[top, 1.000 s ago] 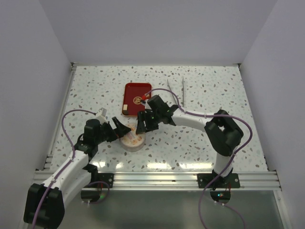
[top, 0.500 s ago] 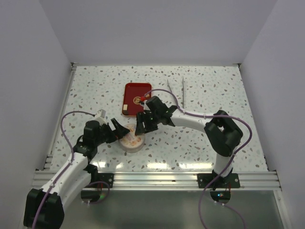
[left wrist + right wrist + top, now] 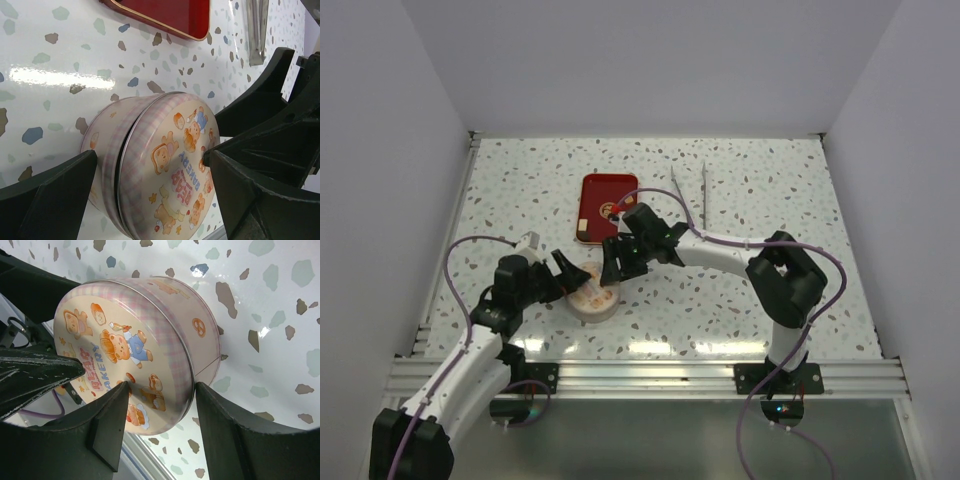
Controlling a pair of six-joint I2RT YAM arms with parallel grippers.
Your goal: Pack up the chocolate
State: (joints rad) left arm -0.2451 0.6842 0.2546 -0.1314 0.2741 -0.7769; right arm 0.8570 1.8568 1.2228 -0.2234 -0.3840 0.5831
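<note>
The round tin [image 3: 592, 300] with its printed pale lid stands on the table near the front. Its lid sits slightly askew, with a dark gap under it in the left wrist view [image 3: 150, 165]. My left gripper [image 3: 568, 277] straddles the tin from the left, one finger at the wall and one against the lid. My right gripper [image 3: 613, 266] is open over the tin's far right rim [image 3: 165, 365], one fingertip on the lid face and one outside the rim. One small pale chocolate piece lies in the red tray [image 3: 620, 190]. Any other chocolate is hidden.
Metal tongs [image 3: 690, 188] lie right of the red tray at the back and show in the left wrist view [image 3: 257, 30]. The metal rail [image 3: 650, 372] runs along the table's front edge. White walls close the left, right and back.
The tin has slid a little to the left. Both grippers have followed it, the left arm drawing back slightly.
</note>
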